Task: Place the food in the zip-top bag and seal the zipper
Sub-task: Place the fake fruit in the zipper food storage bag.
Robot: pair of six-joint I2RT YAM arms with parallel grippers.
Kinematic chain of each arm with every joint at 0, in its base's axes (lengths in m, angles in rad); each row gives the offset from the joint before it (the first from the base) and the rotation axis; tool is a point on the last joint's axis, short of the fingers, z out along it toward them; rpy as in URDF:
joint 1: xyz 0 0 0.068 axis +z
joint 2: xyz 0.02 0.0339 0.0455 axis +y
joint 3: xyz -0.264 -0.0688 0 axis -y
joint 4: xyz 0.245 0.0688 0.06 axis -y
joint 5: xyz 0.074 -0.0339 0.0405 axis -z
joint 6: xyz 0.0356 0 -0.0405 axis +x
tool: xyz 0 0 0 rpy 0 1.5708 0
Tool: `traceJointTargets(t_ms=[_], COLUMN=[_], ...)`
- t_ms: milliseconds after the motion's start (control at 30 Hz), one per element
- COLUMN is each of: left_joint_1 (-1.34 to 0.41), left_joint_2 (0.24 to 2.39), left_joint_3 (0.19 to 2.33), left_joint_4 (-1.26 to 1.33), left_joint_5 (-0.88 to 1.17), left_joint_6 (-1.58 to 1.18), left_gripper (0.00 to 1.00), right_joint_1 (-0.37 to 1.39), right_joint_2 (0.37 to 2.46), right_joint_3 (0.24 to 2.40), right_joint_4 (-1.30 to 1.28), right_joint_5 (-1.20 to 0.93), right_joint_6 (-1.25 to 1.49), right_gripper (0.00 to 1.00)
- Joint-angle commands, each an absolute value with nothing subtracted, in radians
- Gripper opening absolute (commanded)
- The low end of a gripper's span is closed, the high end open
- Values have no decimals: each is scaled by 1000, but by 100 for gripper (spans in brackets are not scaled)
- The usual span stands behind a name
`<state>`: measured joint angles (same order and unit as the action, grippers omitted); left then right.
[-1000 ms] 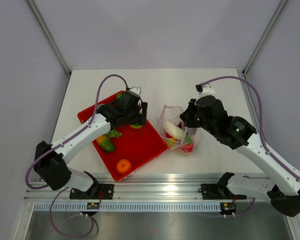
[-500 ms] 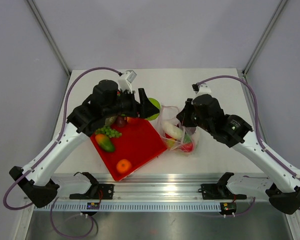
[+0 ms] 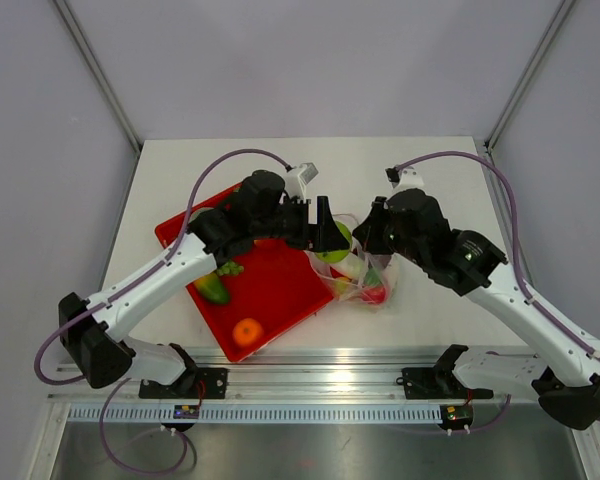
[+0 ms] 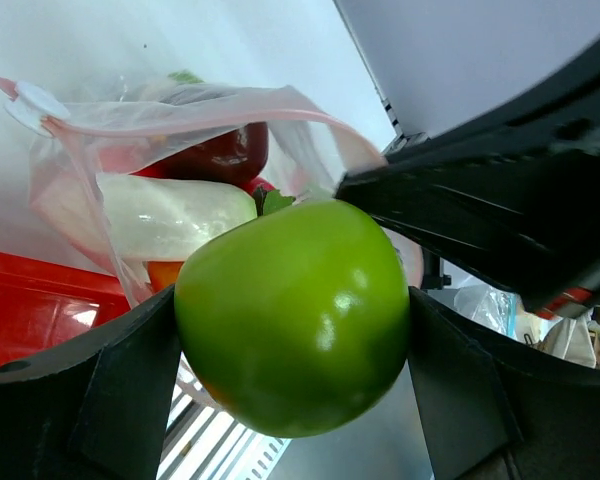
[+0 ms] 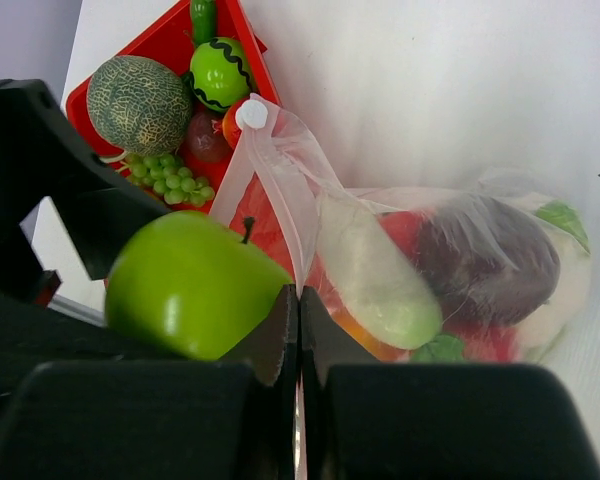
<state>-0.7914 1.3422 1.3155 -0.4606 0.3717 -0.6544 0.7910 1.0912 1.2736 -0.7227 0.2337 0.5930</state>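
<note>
My left gripper [image 3: 330, 232] is shut on a green apple [image 4: 292, 312], held at the mouth of the clear zip-top bag [image 3: 358, 268]. The apple also shows in the right wrist view [image 5: 192, 284] and the top view [image 3: 333, 243]. My right gripper [image 5: 299, 300] is shut on the bag's rim by the pinkish zipper strip [image 5: 270, 175] and holds it up. Inside the bag [image 5: 450, 270] lie a white radish [image 5: 370, 275], a dark red fruit [image 5: 485, 255] and other red and orange food. The bag's mouth shows in the left wrist view [image 4: 180, 110].
The red tray [image 3: 280, 290] left of the bag holds an orange [image 3: 246, 331], a green-and-orange vegetable [image 3: 210, 287], grapes [image 5: 170, 172], a netted melon [image 5: 138, 100] and a small striped watermelon [image 5: 218, 72]. The table's near edge meets a metal rail [image 3: 310, 378].
My left arm has lifted the green apple off the tray and carried it right to the bag's mouth. My right gripper has stayed on the bag's rim.
</note>
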Motion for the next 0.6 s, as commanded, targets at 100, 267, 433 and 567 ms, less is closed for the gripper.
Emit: traceJointTargets(t_ms=[100, 267, 433, 567], left_joint_1=[-799, -804, -811, -810], left_joint_2=[1382, 1370, 1319, 1250], left_joint_3=[1353, 1419, 1485, 1488], left_joint_4=[-425, -488, -569, -626], left_joint_5=[416, 379, 328, 243], left_joint_6=[-644, -601, -563, -523], left_gripper=[99, 99, 90, 80], right_joint_1=[792, 792, 792, 792], right_joint_2=[1040, 1035, 1035, 1035], right_joint_3=[1292, 1286, 1284, 1287], right_joint_4=[-673, -683, -681, -686], right_joint_5=[262, 268, 267, 262], right_joint_6=[609, 609, 611, 604], right_gripper=[0, 0, 0, 0])
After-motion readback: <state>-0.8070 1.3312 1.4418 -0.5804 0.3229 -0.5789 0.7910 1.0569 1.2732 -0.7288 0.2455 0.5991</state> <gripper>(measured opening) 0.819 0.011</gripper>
